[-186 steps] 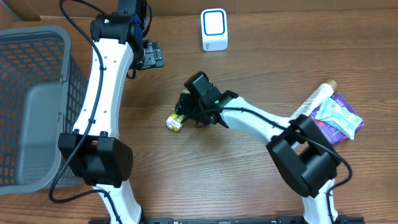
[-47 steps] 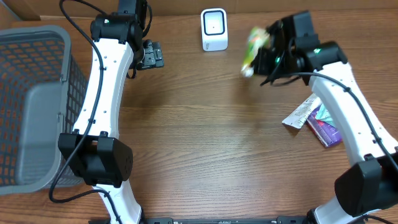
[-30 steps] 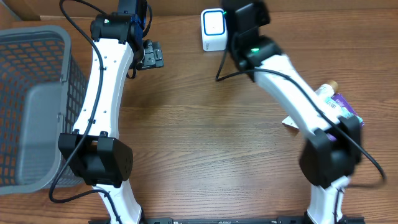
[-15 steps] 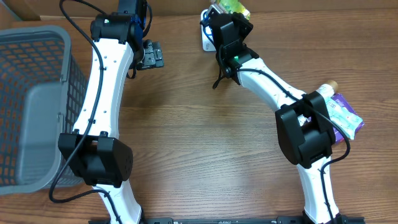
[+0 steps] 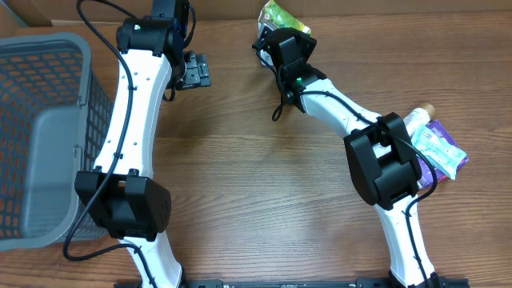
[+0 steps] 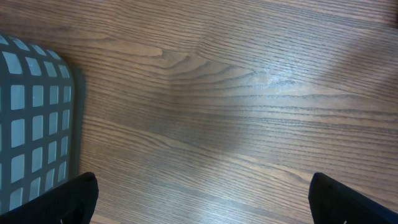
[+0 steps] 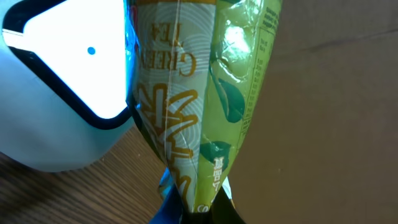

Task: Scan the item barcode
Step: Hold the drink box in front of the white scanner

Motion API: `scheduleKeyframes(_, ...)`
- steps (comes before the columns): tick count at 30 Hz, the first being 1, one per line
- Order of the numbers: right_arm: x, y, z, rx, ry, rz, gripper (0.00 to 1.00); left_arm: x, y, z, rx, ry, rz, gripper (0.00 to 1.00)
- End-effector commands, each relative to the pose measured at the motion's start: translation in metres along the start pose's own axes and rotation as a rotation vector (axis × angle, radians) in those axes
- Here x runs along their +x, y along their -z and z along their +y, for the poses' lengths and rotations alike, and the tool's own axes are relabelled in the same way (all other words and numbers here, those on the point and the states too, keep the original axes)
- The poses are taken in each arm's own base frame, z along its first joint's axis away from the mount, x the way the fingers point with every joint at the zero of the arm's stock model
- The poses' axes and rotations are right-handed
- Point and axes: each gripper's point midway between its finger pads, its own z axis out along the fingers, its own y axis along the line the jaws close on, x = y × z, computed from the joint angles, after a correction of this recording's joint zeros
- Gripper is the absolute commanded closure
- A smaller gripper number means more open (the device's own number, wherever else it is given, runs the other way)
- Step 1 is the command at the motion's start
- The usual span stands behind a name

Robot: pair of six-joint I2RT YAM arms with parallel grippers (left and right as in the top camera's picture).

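At the far edge of the table (image 5: 240,160), the right gripper (image 7: 193,204) is clamped fully closed on one narrow end of a green tea packet (image 7: 205,93). Only a dark finger and a blue edge show at the bottom of the wrist view, pinching the packet's crimped end. From there the packet rises lengthwise, its glossy green and gold face toward the camera and a strip of fine print along its right side. No barcode can be made out on the faces that show.

Just beside the packet, on its left, sits the white scanner (image 7: 62,81), with a bright window and a small blue dot. The packet's edge overlaps the scanner's front; whether they touch cannot be told. From overhead the packet (image 5: 276,14) pokes out beyond the gripper at the top centre of the table, and the arm hides the scanner.

The packet looks light, soft and crinkly, with a shiny film that may slip and reflect glare. A pinch on the sealed end seam seems best, leaving the printed faces free to turn toward the window.

Farther left, the left gripper (image 5: 194,70) hangs above bare wood with its jaws spread wide, holding nothing. A grey mesh basket (image 5: 40,44) stands at the table's left edge. Several pouches (image 5: 436,148) lie at the right edge.
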Motion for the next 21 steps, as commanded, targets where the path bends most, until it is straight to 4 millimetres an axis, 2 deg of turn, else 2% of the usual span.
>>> scheduleKeyframes(1,-0.006,0.003,-0.013,0.036,-0.037,-0.008,0.96,-0.004,0.013,-0.003,0.007,-0.012,-0.037,0.00)
scheduleKeyframes(9,-0.005,0.009,-0.007,0.030,-0.003,0.024,0.96,-0.004,0.013,-0.003,0.007,-0.012,-0.037,0.01)
scheduleKeyframes(13,-0.015,0.021,-0.009,-0.006,0.010,-0.007,0.96,-0.004,0.013,-0.003,0.007,-0.012,-0.037,0.00)
scheduleKeyframes(15,-0.021,0.030,-0.016,-0.016,0.003,-0.028,0.96,-0.004,0.013,-0.003,0.007,-0.012,-0.037,0.00)
scheduleKeyframes(18,-0.030,0.049,-0.037,-0.016,-0.050,-0.062,0.96,-0.004,0.013,-0.003,0.007,-0.012,-0.037,0.01)
scheduleKeyframes(21,-0.037,0.072,-0.056,-0.063,-0.122,-0.101,0.96,-0.004,0.013,-0.003,0.007,-0.012,-0.037,0.01)
